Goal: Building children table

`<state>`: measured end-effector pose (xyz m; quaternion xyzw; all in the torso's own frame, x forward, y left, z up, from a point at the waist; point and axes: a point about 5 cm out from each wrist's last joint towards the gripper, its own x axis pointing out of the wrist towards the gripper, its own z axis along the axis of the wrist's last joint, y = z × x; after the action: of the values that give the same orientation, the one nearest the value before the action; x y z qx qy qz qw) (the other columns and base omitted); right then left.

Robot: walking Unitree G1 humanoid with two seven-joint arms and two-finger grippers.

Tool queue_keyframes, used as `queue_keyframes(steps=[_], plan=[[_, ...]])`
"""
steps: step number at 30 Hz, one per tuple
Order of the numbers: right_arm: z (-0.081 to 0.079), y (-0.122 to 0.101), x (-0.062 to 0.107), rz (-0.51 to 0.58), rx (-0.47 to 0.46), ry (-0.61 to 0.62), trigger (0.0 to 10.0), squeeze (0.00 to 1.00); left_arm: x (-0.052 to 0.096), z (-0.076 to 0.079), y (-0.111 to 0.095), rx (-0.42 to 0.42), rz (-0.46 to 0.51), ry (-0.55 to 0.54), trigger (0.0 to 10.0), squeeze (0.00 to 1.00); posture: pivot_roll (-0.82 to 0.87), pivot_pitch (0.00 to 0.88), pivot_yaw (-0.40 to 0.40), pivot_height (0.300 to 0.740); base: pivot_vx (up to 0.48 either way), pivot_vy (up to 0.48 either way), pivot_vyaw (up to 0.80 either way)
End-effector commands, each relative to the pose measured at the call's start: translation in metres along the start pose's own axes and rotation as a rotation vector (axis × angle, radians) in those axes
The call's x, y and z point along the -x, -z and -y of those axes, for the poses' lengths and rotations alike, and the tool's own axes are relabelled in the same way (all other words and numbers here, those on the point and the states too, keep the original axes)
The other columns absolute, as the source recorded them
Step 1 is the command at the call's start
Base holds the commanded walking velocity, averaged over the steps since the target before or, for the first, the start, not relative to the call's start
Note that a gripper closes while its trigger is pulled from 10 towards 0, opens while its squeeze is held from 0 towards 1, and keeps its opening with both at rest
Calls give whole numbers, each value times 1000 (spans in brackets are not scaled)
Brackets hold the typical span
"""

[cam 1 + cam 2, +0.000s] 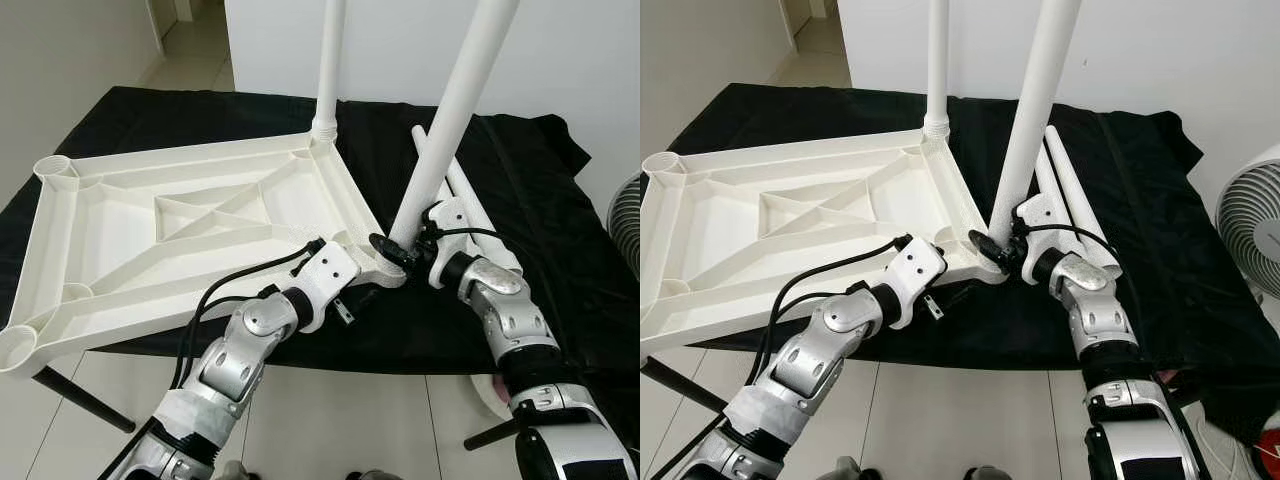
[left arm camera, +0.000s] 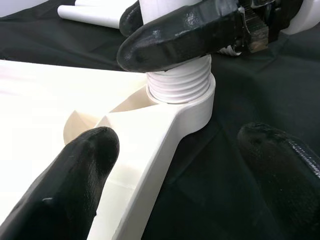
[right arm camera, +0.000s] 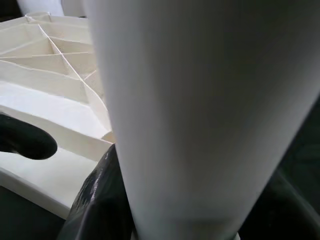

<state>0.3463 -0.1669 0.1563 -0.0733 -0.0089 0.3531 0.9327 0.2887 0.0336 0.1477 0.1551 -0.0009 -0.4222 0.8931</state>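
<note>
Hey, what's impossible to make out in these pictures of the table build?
- Tops of both standing legs: cut off by the head views' upper edge.
- Thread depth in the corner socket: the socket wall covers it.

One white tabletop (image 1: 150,230) lies upside down on one black cloth (image 1: 540,260). I count four white legs: two standing in corner sockets, the far one (image 1: 330,60) upright and the near one (image 1: 455,110) tilted, and two loose legs (image 1: 480,215) lying together on the cloth. Two corner sockets (image 1: 55,170) stay open, two grippers are at the near corner, left (image 2: 175,165) and right (image 1: 395,250), and one fan (image 1: 1250,225) stands at the right.
</note>
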Motion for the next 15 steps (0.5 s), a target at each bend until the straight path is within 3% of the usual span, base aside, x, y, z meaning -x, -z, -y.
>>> queue_keyframes(steps=[1,4,5,6,15], plan=[[-7,8,-3,-9,-38,-27,0,0,2,-1,1,-5,-2,-6,10000,0,-105,44,1,740,0,0,0],[-8,9,-3,-7,-36,-19,0,0,2,-1,1,-4,-2,-6,10000,0,-105,44,1,740,0,0,0],[-8,10,-4,-16,-37,19,4431,0,2,-1,1,-4,-1,-7,10000,0,-104,42,-2,740,0,0,0],[-10,12,-5,-23,-45,46,10000,0,2,-1,1,-5,-2,-7,10000,0,-104,40,-4,740,0,0,0],[-23,5,-9,13,-77,230,10000,0,4,-3,2,-8,-4,-13,10000,0,-105,37,-6,740,0,0,0]])
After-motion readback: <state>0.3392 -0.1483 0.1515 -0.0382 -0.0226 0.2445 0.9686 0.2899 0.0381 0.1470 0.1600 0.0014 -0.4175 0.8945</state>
